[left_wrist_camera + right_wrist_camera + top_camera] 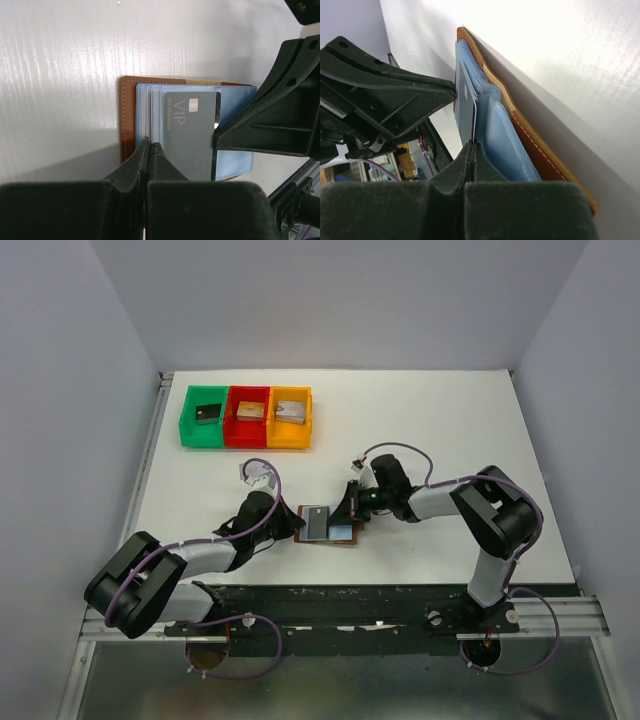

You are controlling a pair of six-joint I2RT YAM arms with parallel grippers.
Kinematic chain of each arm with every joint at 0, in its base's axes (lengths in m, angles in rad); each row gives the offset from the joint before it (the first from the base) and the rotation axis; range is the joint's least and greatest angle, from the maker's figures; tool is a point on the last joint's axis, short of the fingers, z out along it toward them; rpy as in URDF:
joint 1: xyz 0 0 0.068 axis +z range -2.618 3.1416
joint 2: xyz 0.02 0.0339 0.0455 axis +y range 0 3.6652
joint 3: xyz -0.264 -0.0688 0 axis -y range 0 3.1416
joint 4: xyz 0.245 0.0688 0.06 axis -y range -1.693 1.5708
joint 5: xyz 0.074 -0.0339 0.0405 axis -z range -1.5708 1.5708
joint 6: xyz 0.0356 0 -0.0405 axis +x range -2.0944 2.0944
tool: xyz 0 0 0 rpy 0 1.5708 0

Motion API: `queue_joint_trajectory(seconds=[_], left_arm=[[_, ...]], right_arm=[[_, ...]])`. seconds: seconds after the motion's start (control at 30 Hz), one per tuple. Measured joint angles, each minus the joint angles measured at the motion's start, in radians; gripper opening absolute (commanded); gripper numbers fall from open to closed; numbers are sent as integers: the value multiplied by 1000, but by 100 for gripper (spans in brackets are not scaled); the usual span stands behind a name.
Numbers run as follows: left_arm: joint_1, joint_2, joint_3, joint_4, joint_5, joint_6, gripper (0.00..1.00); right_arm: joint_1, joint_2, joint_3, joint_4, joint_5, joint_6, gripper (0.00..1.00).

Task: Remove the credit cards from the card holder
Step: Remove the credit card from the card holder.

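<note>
brown leather bifold card holder [342, 533] lies open flat on the white table [450, 420], lower centre of the top view, light blue lining up. One silvery grey-blue rectangular VIP card [192, 135] lies on the lining, mid-frame in the left wrist view, partly under a clear sleeve.

right gripper [471, 146]: jaws clamped on that card's edge.

left gripper [151, 146]: jaws together, tips on the lining's edge at the opposite side; can't tell if a leaf is pinched.

Both tools crowd the wallet, one on each side.

green tray [203, 417], red tray [247, 416] and orange tray [290, 418], plastic, sit in a row upper left, side by side. Each holds one small block: black block [208, 413], tan block [249, 409], grey block [290, 409].
</note>
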State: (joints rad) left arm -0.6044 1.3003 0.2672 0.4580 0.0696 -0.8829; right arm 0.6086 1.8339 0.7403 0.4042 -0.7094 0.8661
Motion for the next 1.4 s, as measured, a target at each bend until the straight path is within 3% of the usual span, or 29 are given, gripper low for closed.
queue_joint_trajectory(seconds=[0.63,0.9,1.17,1.4], left_arm=[[0,2,0,0,0,-5,0],[0,34,20,7,7,-5,0],[0,60,31,19,12,-3,0],[0,70,33,31,18,-2,0]], right_arm=[[-15,-37,8,-105,25,-55,0],[-19,-35,-24,50,-10,32,1],[-22,-27,-27,124,-26,83,22],[-22,-14,-27,127,-30,86,29]])
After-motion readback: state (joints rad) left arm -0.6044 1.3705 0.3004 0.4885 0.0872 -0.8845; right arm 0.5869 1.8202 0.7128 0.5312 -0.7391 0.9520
